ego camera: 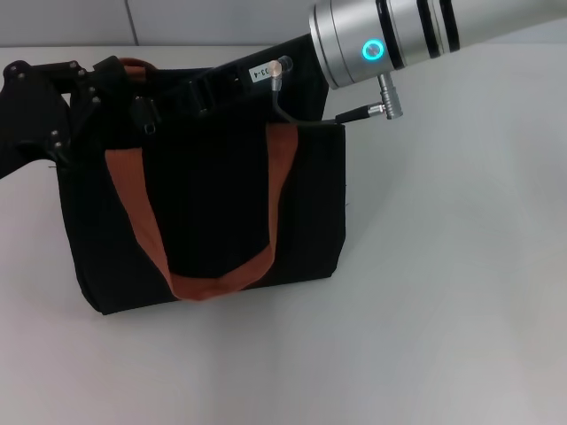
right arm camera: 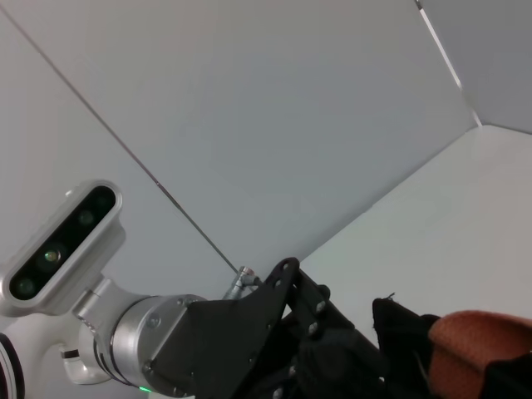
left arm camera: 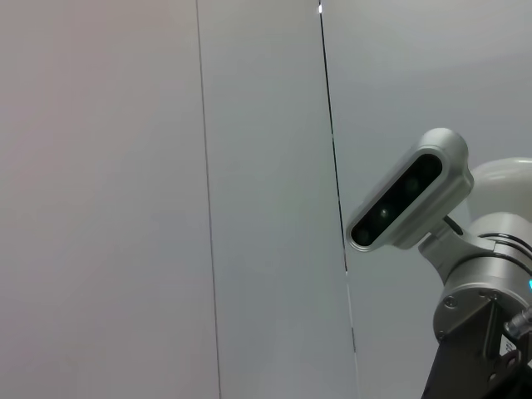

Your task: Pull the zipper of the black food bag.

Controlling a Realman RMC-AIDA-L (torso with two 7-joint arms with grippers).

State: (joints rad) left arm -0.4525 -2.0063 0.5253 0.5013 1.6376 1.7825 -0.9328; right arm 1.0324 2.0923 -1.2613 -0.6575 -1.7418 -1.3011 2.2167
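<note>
Head view: the black food bag point(ego camera: 208, 221) stands on the white surface point(ego camera: 443, 292); the left pincer point(ego camera: 106, 84) sits at its top left corner, the right pincer point(ego camera: 221, 84) at the top edge, both black on black, so whether they are clenched I cannot tell. The zipper is not discernible.

Left wrist view: only wall and the other arm's camera point(left arm camera: 407, 199).

Right wrist view: the left pincer point(right arm camera: 332, 349) sits beside an orange strap point(right arm camera: 478, 341). Best to brace the bag and pull along the zip line

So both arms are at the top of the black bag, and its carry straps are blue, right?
Not quite. The straps on the black food bag are brown-orange, not blue, as the head view shows. The rest holds: the left gripper and the right gripper are both at the bag's top edge.
</note>
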